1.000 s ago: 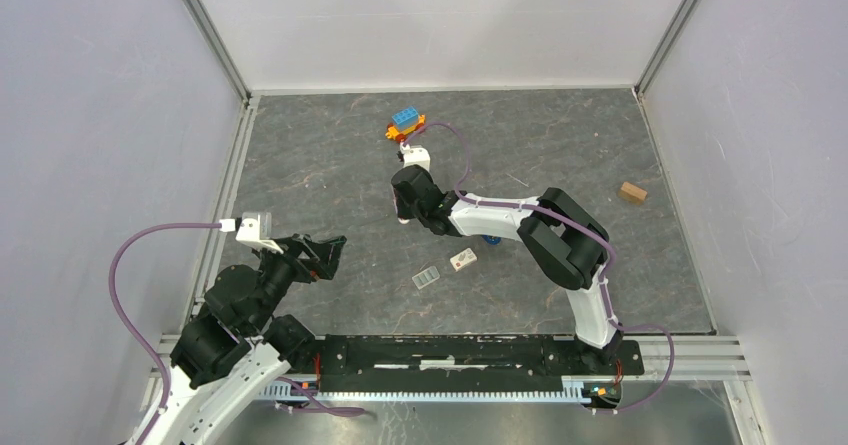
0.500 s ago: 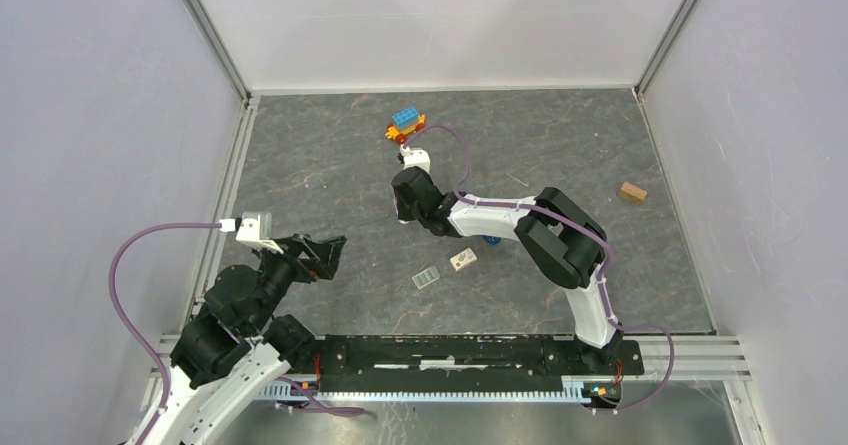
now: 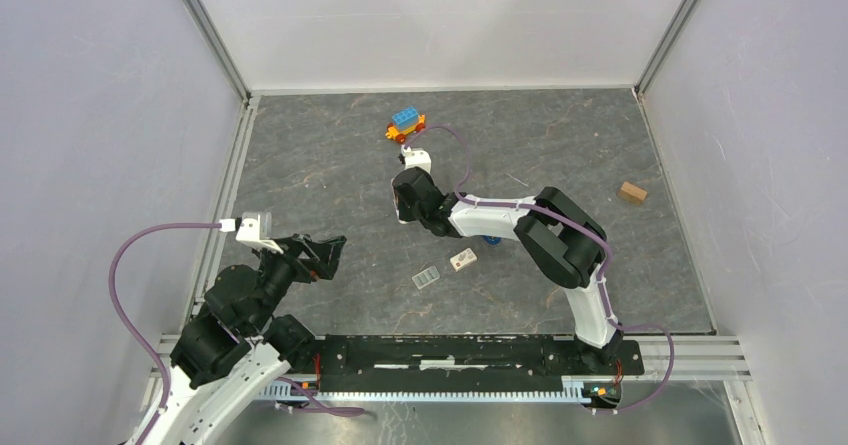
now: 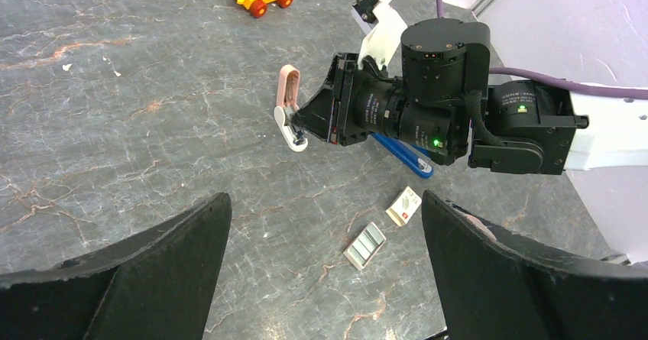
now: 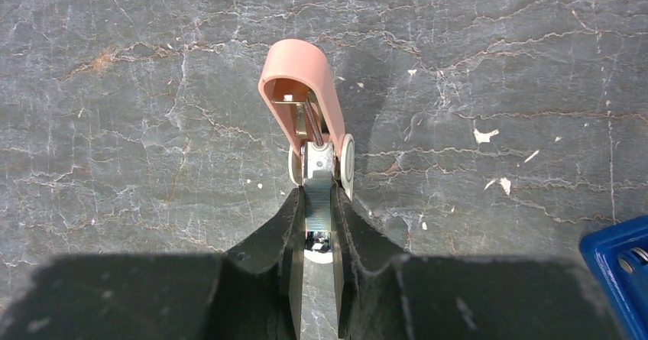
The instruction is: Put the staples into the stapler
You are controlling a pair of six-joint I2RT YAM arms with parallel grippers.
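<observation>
The dark-blue stapler (image 4: pixel 405 155) lies on the table under my right arm; its corner shows in the right wrist view (image 5: pixel 619 271) and a bit of it in the top view (image 3: pixel 490 239). My right gripper (image 5: pixel 319 195) is shut on a silver ribbed strip of staples (image 5: pixel 319 183). The strip sits in the white base of a small pink-and-white hinged device (image 5: pixel 302 88) whose pink lid is swung open; the device also shows in the left wrist view (image 4: pixel 288 88). An open tray of staples (image 4: pixel 364 245) and a small staple box (image 4: pixel 403 206) lie nearer. My left gripper (image 4: pixel 321 225) is open and empty, raised at the near left.
A toy car (image 3: pixel 405 123) with a blue top and red wheels stands at the far middle. A small wooden block (image 3: pixel 631 192) lies at the right. The staple tray (image 3: pixel 426 278) and box (image 3: pixel 462 259) lie in front of the right arm. Walls enclose the table.
My right gripper has shifted very slightly down. The left arm has not moved.
</observation>
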